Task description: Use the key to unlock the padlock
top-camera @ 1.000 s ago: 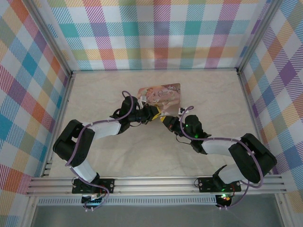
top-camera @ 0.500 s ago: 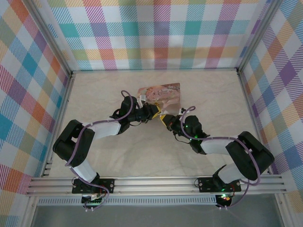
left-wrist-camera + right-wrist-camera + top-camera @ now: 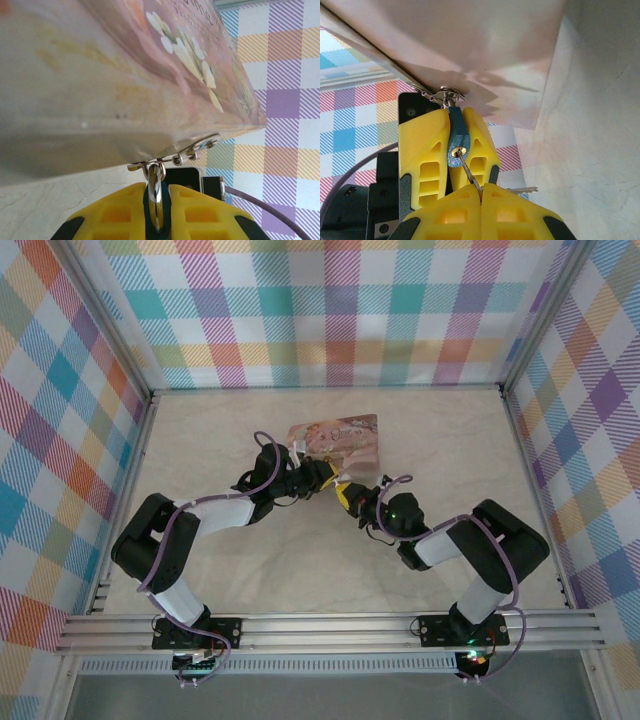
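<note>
The padlock is a small blue block whose silver shackle hooks through the hasp at the edge of the pink illustrated tin. My left gripper is shut on the padlock's body, its yellow fingers on either side. The key is a thin silver sliver, its tip in the brass keyhole. My right gripper is shut on the key just below the lock. In the top view both grippers meet at the tin's near edge, left gripper, right gripper.
A second silver key sticks out sideways from behind my right fingers. The tin looms close over the left wrist camera. Checked walls enclose the pale marble tabletop, with bare surface left and right of the tin.
The right arm has folded in and shifted left, turning its gripper in place at the padlock. The tin has slid slightly left. The left arm holds still.
</note>
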Controlling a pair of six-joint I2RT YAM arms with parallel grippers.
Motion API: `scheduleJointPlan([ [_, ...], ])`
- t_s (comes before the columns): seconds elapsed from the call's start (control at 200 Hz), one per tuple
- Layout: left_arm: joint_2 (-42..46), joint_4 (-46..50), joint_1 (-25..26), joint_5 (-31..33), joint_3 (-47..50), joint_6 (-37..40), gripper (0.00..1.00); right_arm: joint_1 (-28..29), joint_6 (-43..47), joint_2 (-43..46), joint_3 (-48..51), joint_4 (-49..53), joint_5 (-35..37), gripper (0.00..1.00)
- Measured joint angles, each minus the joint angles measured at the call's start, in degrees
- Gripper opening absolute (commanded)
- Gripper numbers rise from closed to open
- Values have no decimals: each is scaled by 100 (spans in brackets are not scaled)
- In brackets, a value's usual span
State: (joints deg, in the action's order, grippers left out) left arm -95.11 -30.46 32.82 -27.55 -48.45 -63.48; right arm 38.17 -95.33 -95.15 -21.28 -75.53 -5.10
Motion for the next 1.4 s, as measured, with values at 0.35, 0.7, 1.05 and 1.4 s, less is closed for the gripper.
scheduleJointPlan([
  [0.35, 0, -103, 0, 7, 33, 2, 10, 7, -243, -15, 33, -164, 85, 0],
  [0.7, 26, -122, 7, -114, 79, 7, 8, -13, -122, 247, -26, 238, 74, 0],
  [1.05, 101, -227, 9, -238, 101, 9, 4, -72, 232, 748, -352, 1401, -87, 0],
  [1.4, 166, -153, 4, -39, 105, 164, 3, -127, 457, 745, -608, 1812, -219, 0],
])
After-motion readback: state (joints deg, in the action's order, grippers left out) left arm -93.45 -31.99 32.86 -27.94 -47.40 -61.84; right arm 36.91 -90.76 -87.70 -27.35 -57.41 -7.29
